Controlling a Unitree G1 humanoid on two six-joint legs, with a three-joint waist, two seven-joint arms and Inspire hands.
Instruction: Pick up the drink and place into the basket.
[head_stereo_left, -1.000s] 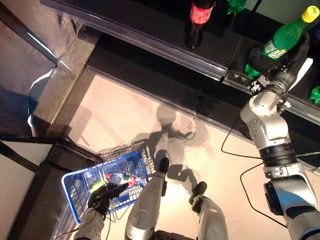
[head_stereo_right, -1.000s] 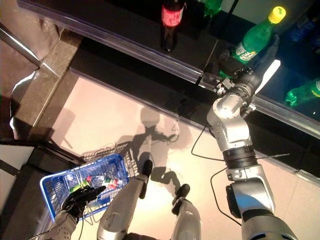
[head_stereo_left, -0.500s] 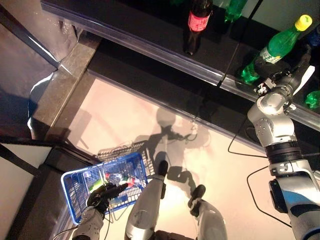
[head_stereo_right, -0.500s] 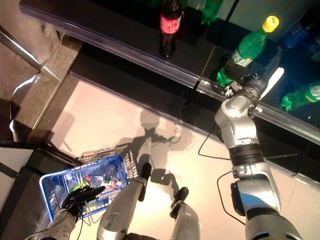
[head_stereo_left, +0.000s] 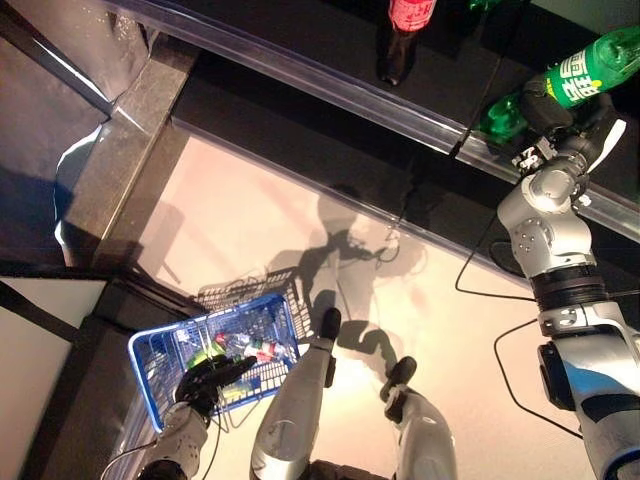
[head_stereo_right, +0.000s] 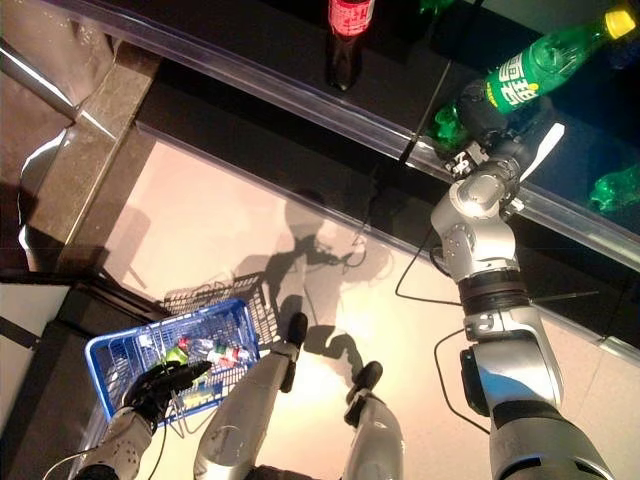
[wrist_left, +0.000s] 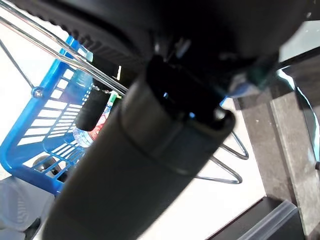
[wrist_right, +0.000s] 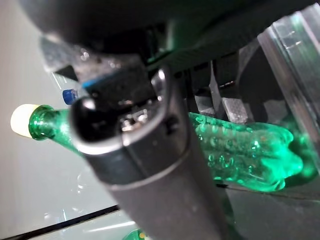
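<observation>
Silver-grey jointed arms with black bands; dark right hand (head_stereo_right: 497, 112) with a white thumb cover, dark left hand (head_stereo_right: 160, 385).

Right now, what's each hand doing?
Left hand: fingers curled on the blue basket's handle.
Right hand: shut on the green bottle.
</observation>
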